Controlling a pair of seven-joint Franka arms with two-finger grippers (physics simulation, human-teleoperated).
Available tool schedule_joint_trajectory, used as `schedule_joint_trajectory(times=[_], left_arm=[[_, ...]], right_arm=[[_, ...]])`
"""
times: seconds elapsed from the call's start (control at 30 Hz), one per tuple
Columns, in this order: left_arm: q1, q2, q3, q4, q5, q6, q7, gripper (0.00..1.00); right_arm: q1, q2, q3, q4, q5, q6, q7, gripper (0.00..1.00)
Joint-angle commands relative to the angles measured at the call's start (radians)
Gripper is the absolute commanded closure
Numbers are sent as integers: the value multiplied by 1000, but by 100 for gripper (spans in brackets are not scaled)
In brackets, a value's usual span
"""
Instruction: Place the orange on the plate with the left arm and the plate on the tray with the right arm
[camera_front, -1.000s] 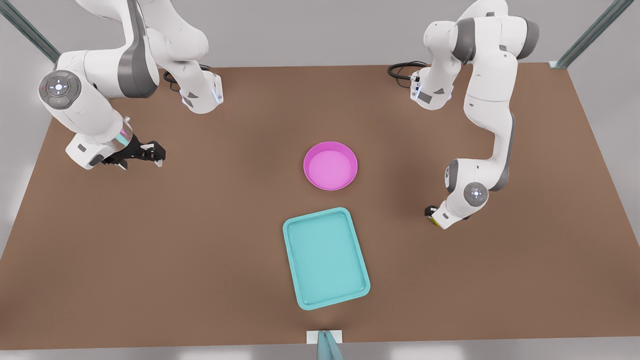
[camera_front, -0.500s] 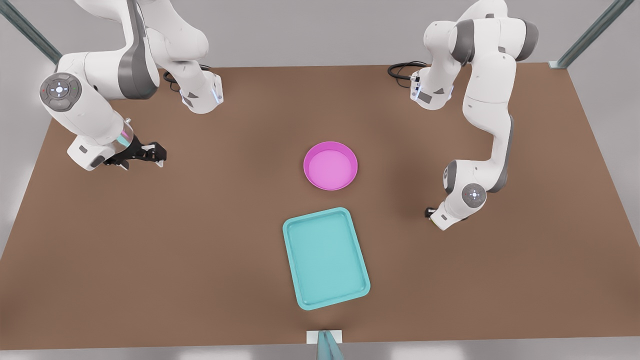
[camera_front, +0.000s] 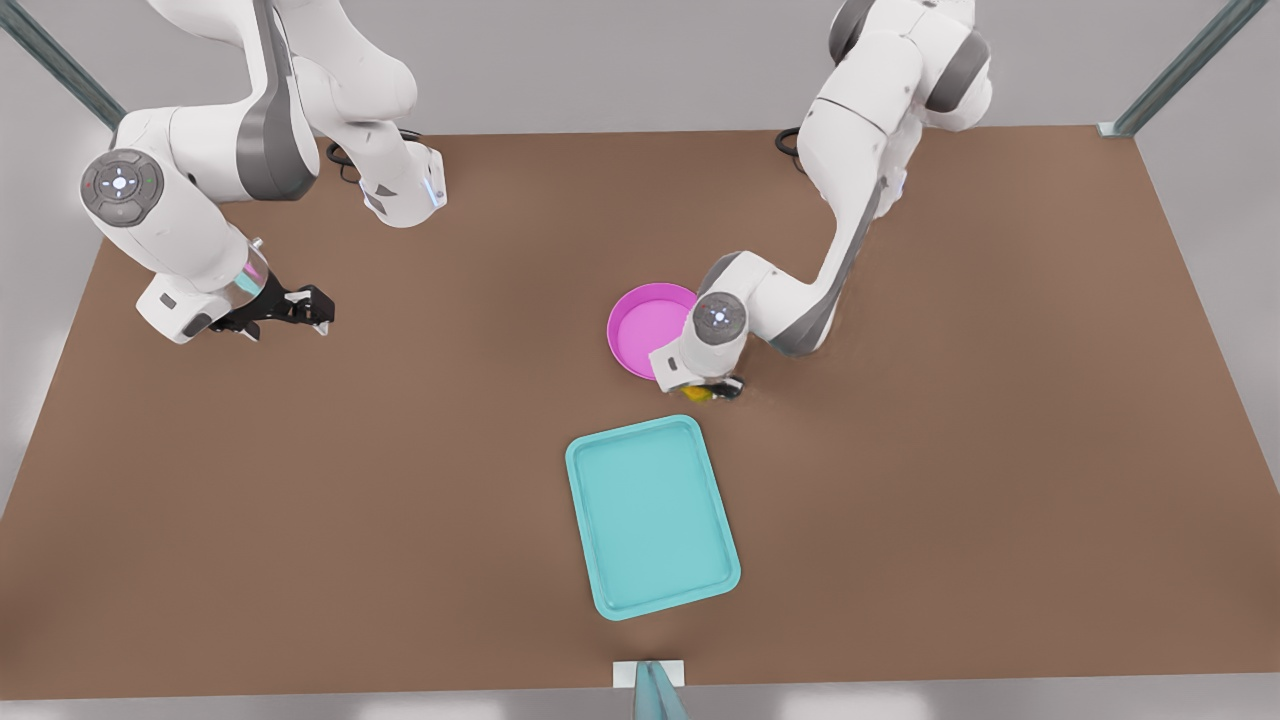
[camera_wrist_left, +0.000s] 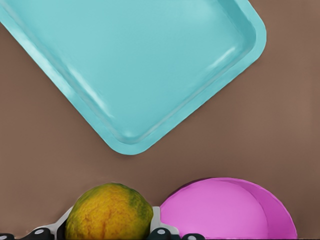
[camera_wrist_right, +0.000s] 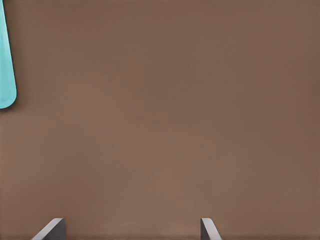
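Orange (camera_wrist_left: 109, 212), rough mottled skin, clamped in my left gripper (camera_front: 712, 390) beside glossy pink plate (camera_front: 645, 325). Smooth turquoise tray (camera_front: 652, 516) near. Right gripper (camera_front: 300, 305) parted, waits over matte brown table (camera_front: 1000, 450); grey walls.

Left arm (camera_front: 850, 190) reaches toward table centre, wrist bent low; left gripper (camera_front: 712, 390) clamped, fingers (camera_wrist_left: 159, 231) pressed inward. Right arm (camera_front: 180, 220) waits at front view's left, right gripper (camera_front: 312, 308) spread, fingers (camera_wrist_right: 50, 230) apart.

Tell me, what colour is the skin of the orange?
The orange is yellow-orange with greenish mottling, clearest in the left wrist view.
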Motion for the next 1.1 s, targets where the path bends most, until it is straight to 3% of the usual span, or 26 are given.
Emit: schedule_joint_trajectory(times=[0.0, 0.17, 0.23, 0.33, 0.4, 0.43, 0.5, 0.53, 0.57, 0.6, 0.63, 0.67, 0.7, 0.8, 0.93, 1.07], left_arm=[[-71, 51, -2, 43, -39, -234, -637, 31], [-74, 78, -7, 34, -25, -221, -619, 31], [-76, 80, -8, 17, -25, -249, -623, 0], [-76, 42, -5, 34, -34, -380, -613, 0], [39, -73, 148, 229, -111, -778, -409, 0], [50, -86, 353, 330, -114, -964, -242, 0], [51, -86, 684, 398, -152, -988, 53, 0], [57, -87, 789, 414, -192, -985, 149, 0], [61, -86, 803, 428, -192, -985, 168, 0], [174, -118, 710, 450, -192, -984, 168, 0], [407, -200, 403, 436, -122, -900, 167, 0], [543, -344, 135, 262, 79, -652, 164, 0], [570, -431, 85, 136, 95, -446, 171, 0], [571, -428, 82, 160, 96, -562, 154, 0], [570, -403, 84, 166, 96, -580, 167, 0], [561, -394, 78, 168, 96, -583, 168, 0]], right_arm=[[0, -1, -2, 0, 1, 1, 1, 0], [0, 6, -1, 2, 1, 1, 3, 0], [0, 6, -1, 2, 1, 1, 3, 0], [0, 6, -1, 0, 8, 1, 3, 0], [0, 9, -1, -4, 10, -1, 3, 0], [2, 36, -1, -4, 48, 1, 12, 0], [14, 122, 1, -9, 139, 39, 50, 0], [23, 173, 7, -27, 174, 91, 50, 0], [64, 190, 7, -75, 223, 200, 52, 0], [110, 190, 9, -118, 225, 277, 108, 0], [146, 182, 9, -163, 228, 346, 139, 0], [155, 179, 10, -228, 264, 427, 139, 0], [196, 151, 12, -356, 314, 592, 138, 0], [308, 113, 58, -523, 465, 786, 119, 0], [448, 245, 68, -510, 561, 875, 109, 0], [449, 371, 148, -458, 567, 962, 107, 0]])
